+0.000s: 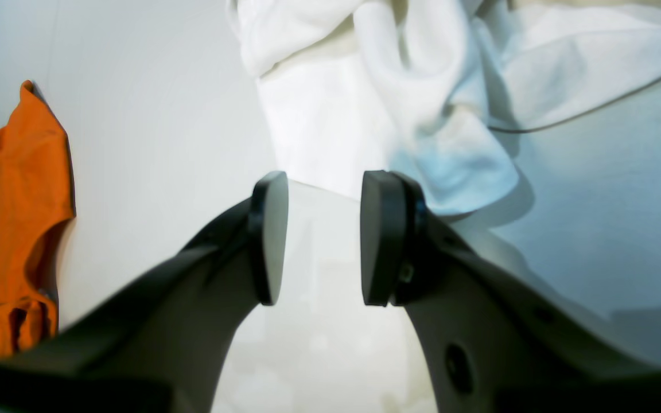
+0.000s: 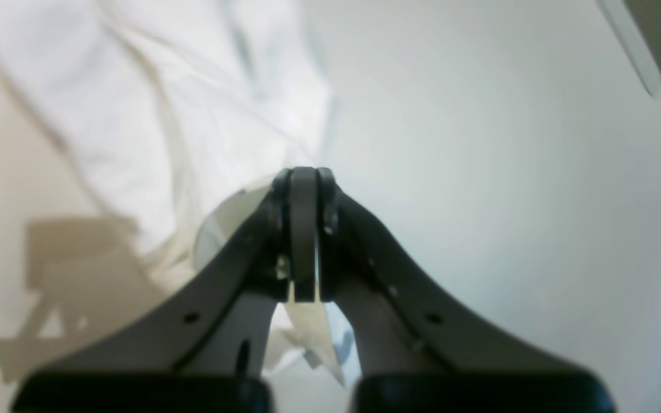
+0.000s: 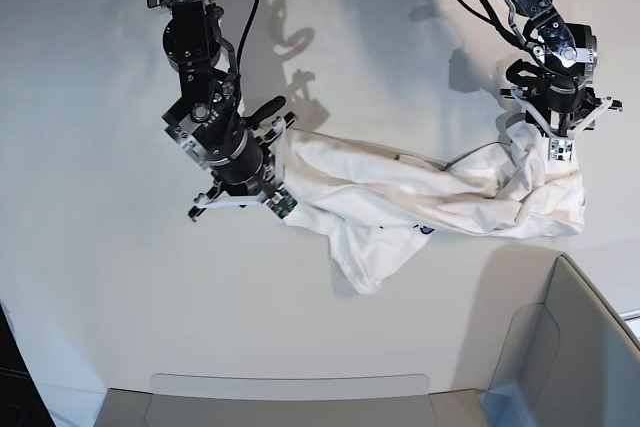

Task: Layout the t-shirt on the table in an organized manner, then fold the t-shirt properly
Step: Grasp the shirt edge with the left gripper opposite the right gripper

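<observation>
The white t-shirt (image 3: pixel 420 192) lies bunched in a long crumpled band across the white table (image 3: pixel 100 277); a small blue bit of print (image 3: pixel 425 231) shows. My right gripper (image 3: pixel 278 199) is at the shirt's left end. In the right wrist view it (image 2: pixel 304 229) is shut with white cloth (image 2: pixel 310 324) caught between the pads, and the shirt (image 2: pixel 152 103) trails away to the left. My left gripper (image 3: pixel 553 147) is over the shirt's right end. In the left wrist view it (image 1: pixel 325 238) is open and empty, with the shirt's folds (image 1: pixel 376 92) just beyond the pads.
An orange cloth (image 1: pixel 15 218) lies at the left of the left wrist view. A grey bin-like corner piece (image 3: pixel 570 347) stands at the front right, just below the shirt's right end. A pale strip (image 3: pixel 290 387) runs along the table's front edge.
</observation>
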`<control>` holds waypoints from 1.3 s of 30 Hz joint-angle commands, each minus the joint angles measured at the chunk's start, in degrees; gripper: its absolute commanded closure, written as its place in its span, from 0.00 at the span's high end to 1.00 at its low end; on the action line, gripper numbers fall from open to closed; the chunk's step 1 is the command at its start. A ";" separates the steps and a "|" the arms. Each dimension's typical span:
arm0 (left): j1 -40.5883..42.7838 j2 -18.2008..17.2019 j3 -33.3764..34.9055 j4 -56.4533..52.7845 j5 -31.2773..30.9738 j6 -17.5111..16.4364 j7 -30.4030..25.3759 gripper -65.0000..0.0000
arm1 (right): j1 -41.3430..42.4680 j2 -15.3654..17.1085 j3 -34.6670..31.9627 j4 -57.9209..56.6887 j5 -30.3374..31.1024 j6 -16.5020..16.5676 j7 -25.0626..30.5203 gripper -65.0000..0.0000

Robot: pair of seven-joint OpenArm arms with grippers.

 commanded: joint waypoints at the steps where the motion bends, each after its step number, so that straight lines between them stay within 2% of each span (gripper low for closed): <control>1: -0.63 -0.56 0.04 1.07 -0.23 0.36 -1.11 0.33 | 1.35 -0.67 2.27 1.99 0.09 -0.39 0.71 0.00; 6: -0.63 -0.56 0.13 1.07 -0.23 0.36 -1.03 0.33 | 0.12 -3.75 12.91 8.94 0.18 -0.39 0.71 0.00; 10: -0.36 -0.56 1.80 1.07 -0.23 0.36 -1.46 0.33 | -5.60 -4.54 20.03 13.86 2.11 -0.22 1.33 0.00; 15: -0.54 -0.64 6.55 1.42 0.03 0.36 -1.55 0.33 | -14.47 -1.73 25.92 13.24 13.98 -0.22 6.34 0.00; 19: -0.54 -1.17 13.31 5.11 0.29 0.36 -4.54 0.33 | -15.97 -0.41 26.09 12.19 15.65 -0.30 6.25 0.00; 22: -0.63 -5.30 19.91 5.64 0.29 0.36 -7.79 0.34 | -15.97 -0.32 26.00 11.93 15.56 -0.30 6.25 0.00; 29: -7.84 -13.13 27.56 0.89 1.00 0.36 -8.06 0.46 | -16.32 -0.32 26.00 11.84 15.56 -0.30 6.25 0.00; 33: -12.76 -16.64 30.37 -7.98 7.77 0.36 -8.76 0.46 | -16.85 -0.32 25.92 11.84 15.56 -0.30 6.25 0.00; 39: -13.73 -20.78 38.63 -17.57 18.40 0.36 -17.38 0.46 | -16.94 -0.50 25.92 11.84 15.56 -0.30 6.17 0.00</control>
